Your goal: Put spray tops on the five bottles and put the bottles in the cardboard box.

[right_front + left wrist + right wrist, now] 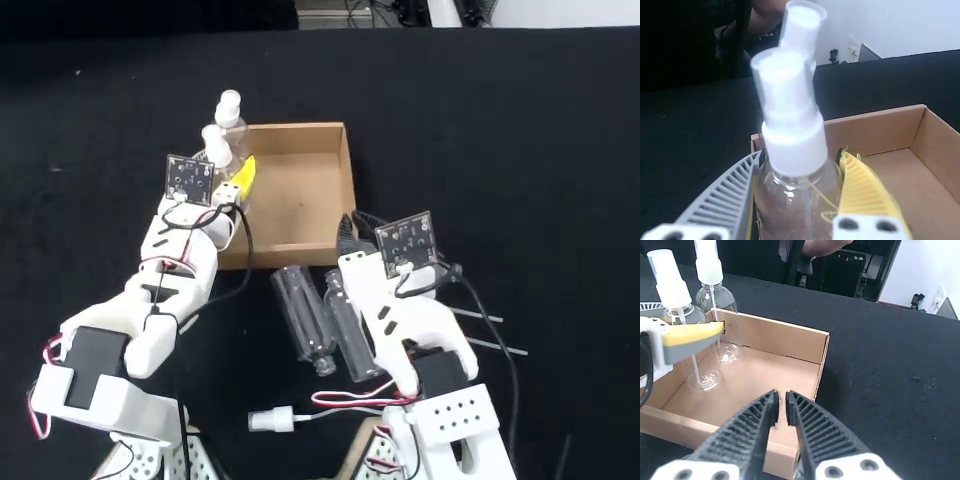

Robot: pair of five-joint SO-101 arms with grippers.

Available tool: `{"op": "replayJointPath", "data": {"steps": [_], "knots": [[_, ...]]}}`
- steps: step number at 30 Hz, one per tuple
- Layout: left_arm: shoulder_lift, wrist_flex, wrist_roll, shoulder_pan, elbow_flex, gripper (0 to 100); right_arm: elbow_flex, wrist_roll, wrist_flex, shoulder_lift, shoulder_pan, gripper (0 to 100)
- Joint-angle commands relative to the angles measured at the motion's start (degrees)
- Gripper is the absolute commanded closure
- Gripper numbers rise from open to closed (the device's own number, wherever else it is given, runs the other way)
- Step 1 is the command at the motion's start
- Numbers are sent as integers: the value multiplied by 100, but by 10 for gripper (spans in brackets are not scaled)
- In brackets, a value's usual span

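In the high view the right arm's wrist board sits just right of the right gripper's black fingers. That arm also overlaps one of the two capless bottles (303, 315), which lie on their sides just below the cardboard box (300, 200) at frame centre. The right wrist view shows its black fingers almost together (a thin slit, nothing between them), above the box's near wall. The left gripper (797, 200) is clamped on a capped bottle (795, 125) at the box's upper-left corner. The bottle's base sits inside the box, though it is unclear whether it touches the floor. A second capped bottle (229, 105) stands just behind it. A loose spray top (272, 420) lies on the black table (520, 130) at lower centre, between the arm bases.
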Motion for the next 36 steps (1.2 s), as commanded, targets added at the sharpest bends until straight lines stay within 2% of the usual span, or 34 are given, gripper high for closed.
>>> {"op": "replayJointPath", "data": {"steps": [1, 4, 8, 11, 17, 26, 30, 32, 36], "knots": [[-35, -141, 26, -40, 84, 856, -57, 44, -167, -101, -35, 980], [-35, -141, 35, -31, 171, 794, -57, 44, -167, -101, -35, 980], [-35, -141, 35, -48, 207, 827, -57, 44, -167, -101, -35, 980], [-53, -141, 35, -48, 180, 810, -57, 44, -167, -101, -35, 980], [-44, -141, 35, -48, 198, 693, -57, 44, -167, -101, -35, 980], [-149, -149, 35, -57, 136, 691, -57, 44, -167, -101, -35, 980], [-589, -88, 35, -57, 198, 691, -57, 44, -167, -101, -35, 980], [-905, 369, 35, -57, 180, 691, -57, 44, -167, -101, -35, 980], [-1846, 1864, 220, -31, 180, 691, -57, 44, -167, -101, -35, 980]]}}
